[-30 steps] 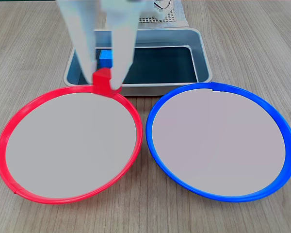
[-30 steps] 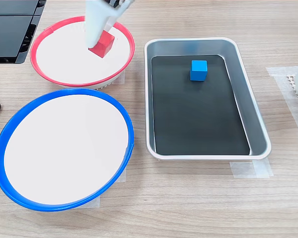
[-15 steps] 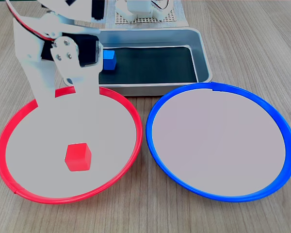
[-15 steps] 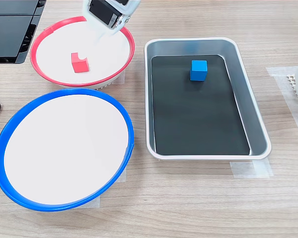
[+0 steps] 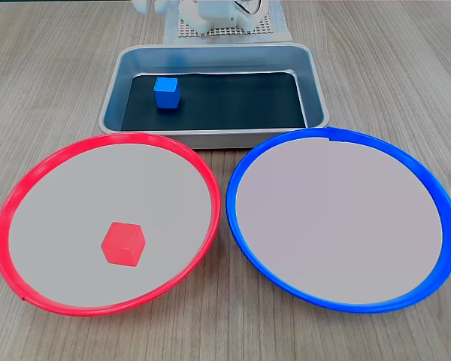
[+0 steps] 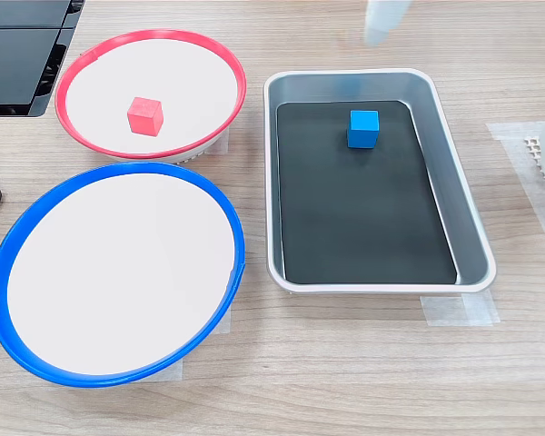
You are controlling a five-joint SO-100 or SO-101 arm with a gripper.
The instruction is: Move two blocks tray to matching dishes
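Fixed views: small red cube [image 5: 123, 244] rests in red-rimmed round dish [image 5: 30, 180] — matched. Small blue cube [image 6: 363, 128] waits on silver metal tray [image 6: 341, 80]; blurred white gripper [image 6: 381, 23] above — jaw state unreadable.

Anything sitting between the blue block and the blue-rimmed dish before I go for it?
No objects. In a fixed view, between the blue block and blue-rimmed dish lie just bare dark tray floor and the tray wall.

The red block [image 5: 123, 244] lies in the red-rimmed dish [image 5: 30, 180]; the blue block [image 5: 167, 93] sits in the tray [image 5: 316, 90].
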